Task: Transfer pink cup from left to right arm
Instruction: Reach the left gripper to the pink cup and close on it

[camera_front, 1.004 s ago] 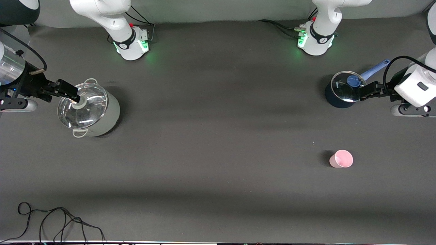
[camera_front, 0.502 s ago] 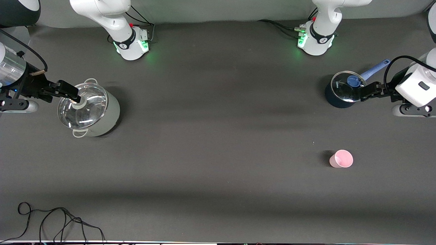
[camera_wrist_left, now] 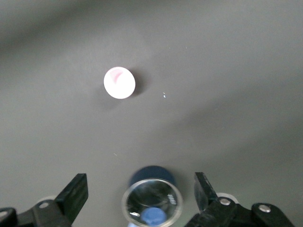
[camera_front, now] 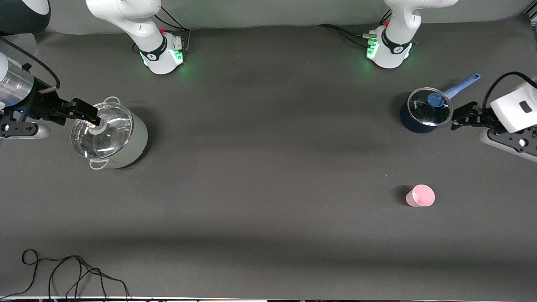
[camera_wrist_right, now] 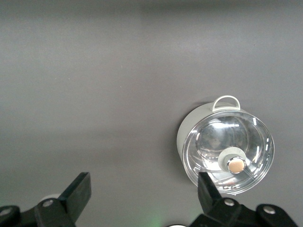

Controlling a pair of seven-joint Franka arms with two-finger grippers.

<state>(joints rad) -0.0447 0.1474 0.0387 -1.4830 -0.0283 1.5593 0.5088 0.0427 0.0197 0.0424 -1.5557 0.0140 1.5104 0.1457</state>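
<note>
Two grippers are standing empty at this moment, and the pink cup [camera_front: 420, 196] is sitting upright on the tabletop [camera_front: 268, 176], untouched, toward the left arm's end and nearer to the front camera than both pots. In the left wrist view the cup [camera_wrist_left: 119, 82] is showing as a pale disc with nothing around it.

Going farther from the front edge, the blue saucepan [camera_front: 424, 110] with its glass lid is standing near the left arm's end of the tabletop. The left gripper [camera_front: 461, 118] is hanging just beside this pan, with its fingers spread wide and holding nothing. One second ago it was reaching over the pan's lid; now it has drawn back toward the table edge and is no longer covering the lid. I judge that the left arm is freeing itself to go for the cup, so the pick-up is not yet begun.

At the right arm's end, the white pot [camera_front: 110, 135] with its glass lid is standing, and the right gripper [camera_front: 86, 116] is hovering over the lid's knob, also wide open, almost unmoved. This arm is waiting for the handover.
</note>
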